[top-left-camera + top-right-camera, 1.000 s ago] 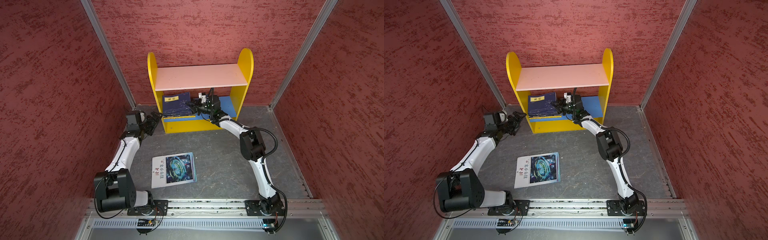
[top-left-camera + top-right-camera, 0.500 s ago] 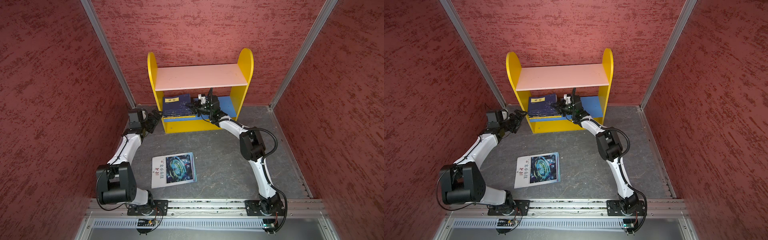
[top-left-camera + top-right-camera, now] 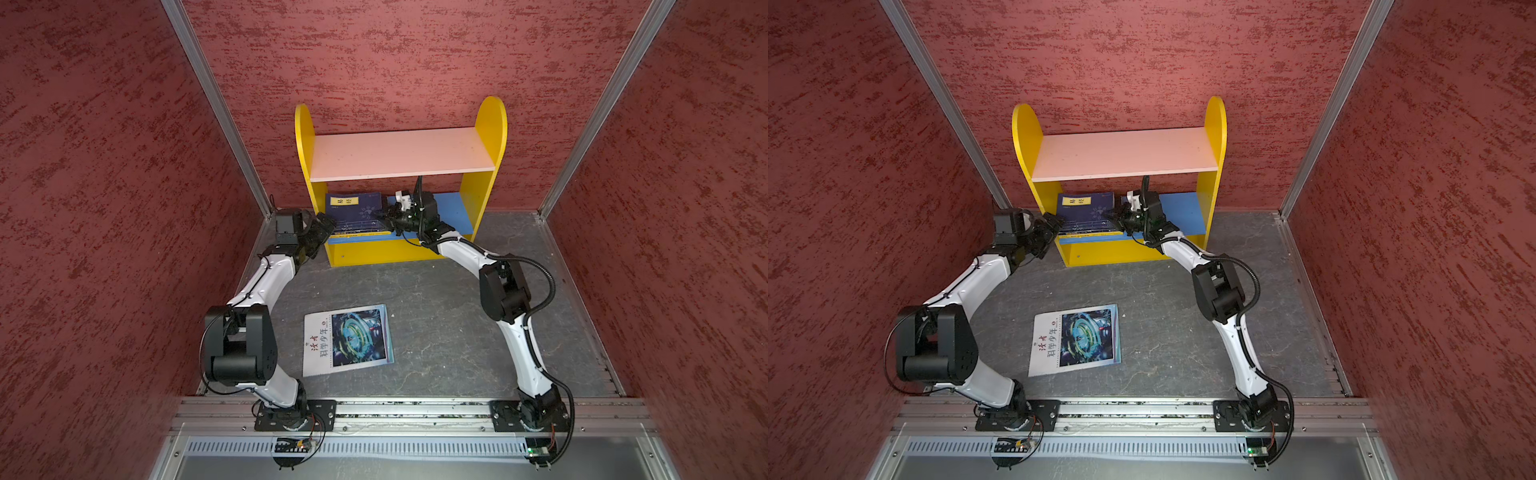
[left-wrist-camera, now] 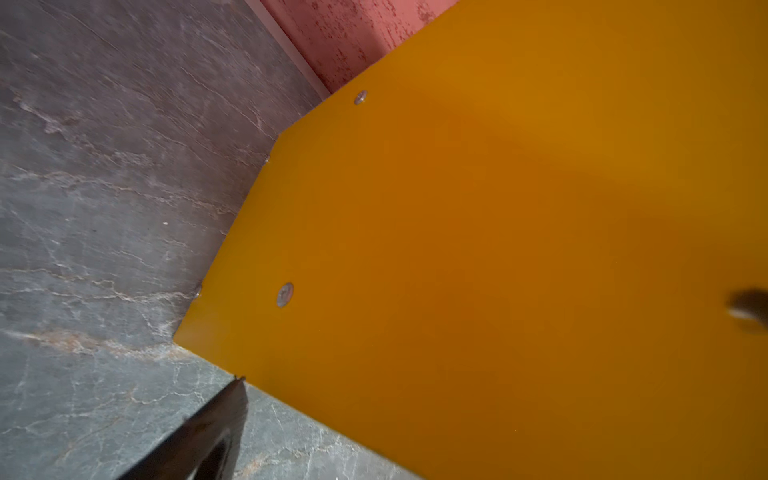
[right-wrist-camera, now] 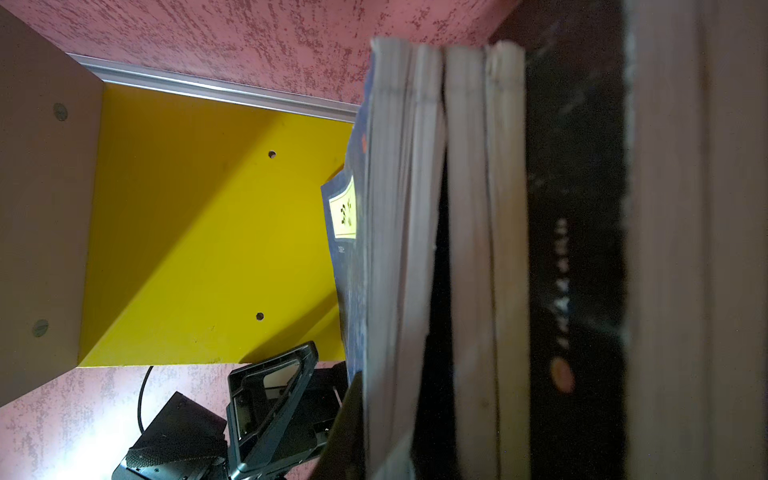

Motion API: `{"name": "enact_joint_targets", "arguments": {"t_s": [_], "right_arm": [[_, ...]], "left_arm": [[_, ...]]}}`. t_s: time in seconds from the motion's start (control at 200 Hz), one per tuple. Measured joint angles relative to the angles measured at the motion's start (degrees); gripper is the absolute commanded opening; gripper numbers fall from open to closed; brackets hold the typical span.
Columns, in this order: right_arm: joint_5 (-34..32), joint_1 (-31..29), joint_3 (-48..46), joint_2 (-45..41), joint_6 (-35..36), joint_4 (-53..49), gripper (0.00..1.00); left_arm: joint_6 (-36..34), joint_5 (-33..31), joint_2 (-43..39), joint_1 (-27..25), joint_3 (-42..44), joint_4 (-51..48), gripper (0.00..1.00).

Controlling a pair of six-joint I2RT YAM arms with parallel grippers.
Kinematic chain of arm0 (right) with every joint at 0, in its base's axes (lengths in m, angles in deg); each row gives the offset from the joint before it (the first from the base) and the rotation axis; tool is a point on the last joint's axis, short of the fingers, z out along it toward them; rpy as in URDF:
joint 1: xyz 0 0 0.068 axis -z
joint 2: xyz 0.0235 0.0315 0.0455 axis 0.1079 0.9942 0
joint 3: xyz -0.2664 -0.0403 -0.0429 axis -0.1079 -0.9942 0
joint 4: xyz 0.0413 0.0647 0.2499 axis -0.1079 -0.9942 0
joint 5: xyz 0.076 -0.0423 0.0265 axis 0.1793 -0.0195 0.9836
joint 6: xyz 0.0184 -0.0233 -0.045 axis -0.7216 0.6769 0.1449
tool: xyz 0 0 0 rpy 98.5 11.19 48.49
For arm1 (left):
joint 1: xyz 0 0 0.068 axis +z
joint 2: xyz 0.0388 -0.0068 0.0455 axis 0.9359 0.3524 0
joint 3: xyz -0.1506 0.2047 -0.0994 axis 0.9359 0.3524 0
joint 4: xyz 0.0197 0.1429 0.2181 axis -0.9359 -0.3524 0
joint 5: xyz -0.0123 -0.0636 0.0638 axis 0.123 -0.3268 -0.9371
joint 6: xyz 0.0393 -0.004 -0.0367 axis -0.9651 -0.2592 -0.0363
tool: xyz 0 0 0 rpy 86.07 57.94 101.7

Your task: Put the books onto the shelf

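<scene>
Nearest you, the white magazine [image 3: 348,340] lies flat on the table [image 3: 436,291] (by the look of it, the only book left to shelve). Further in, your left pincer [image 3: 323,226] gapes empty just beside the shelf [image 3: 304,141]. Your right pincer [image 3: 388,217] is clenched on the right edge of the stack [image 3: 356,210] lying on the blue lower board [image 3: 454,210]. The pink upper board [image 3: 401,156] holds nothing.

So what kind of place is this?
Probably a robot practice booth, not a library: red walls close it in, two arms are bolted to a metal rail, and there's one little shelf.
</scene>
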Motion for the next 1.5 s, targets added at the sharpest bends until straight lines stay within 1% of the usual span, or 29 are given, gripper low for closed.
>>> {"name": "enact_joint_targets", "arguments": {"t_s": [0.16,0.276,0.351,0.426,0.491,0.556,0.751,0.857,1.142,1.498], "right_arm": [[0.02,-0.02,0.42,0.00,0.92,-1.03,0.18],[0.00,-0.07,1.14,0.00,1.77,-2.43,0.24],[-0.04,-0.07,1.99,0.00,2.51,-3.54,0.25],[-0.48,-0.04,2.54,-0.02,3.45,-4.68,0.30],[-1.07,0.07,2.99,-0.20,4.70,-5.95,0.32],[-1.97,0.20,3.21,-0.68,6.19,-7.69,0.36],[-3.82,1.01,2.43,-2.64,9.53,-10.95,0.40],[-5.40,2.08,1.07,-4.09,11.26,-12.17,0.40],[-6.91,3.91,0.02,-4.85,13.92,-14.12,0.30],[-6.82,2.27,1.01,-4.63,15.69,-14.91,0.29]], "left_arm": [[0.35,-3.48,1.53,-1.40,-0.13,-0.94,0.99],[0.52,-6.23,1.84,-2.29,-1.38,-2.01,0.99],[0.57,-7.52,1.84,-2.58,-1.60,-2.58,0.99],[0.59,-8.04,1.84,-2.67,-1.60,-2.73,0.99],[0.68,-8.39,1.84,-2.71,-1.60,-2.75,0.99],[0.74,-8.57,1.84,-2.75,-1.60,-2.82,0.99],[0.98,-8.59,1.84,-2.75,-1.60,-2.82,0.99],[1.11,-8.50,1.84,-2.75,-1.60,-2.89,0.99],[1.66,-7.85,1.88,-2.69,-1.60,-2.89,0.99],[2.05,-7.08,1.95,-2.58,-1.60,-2.60,0.99]]}}
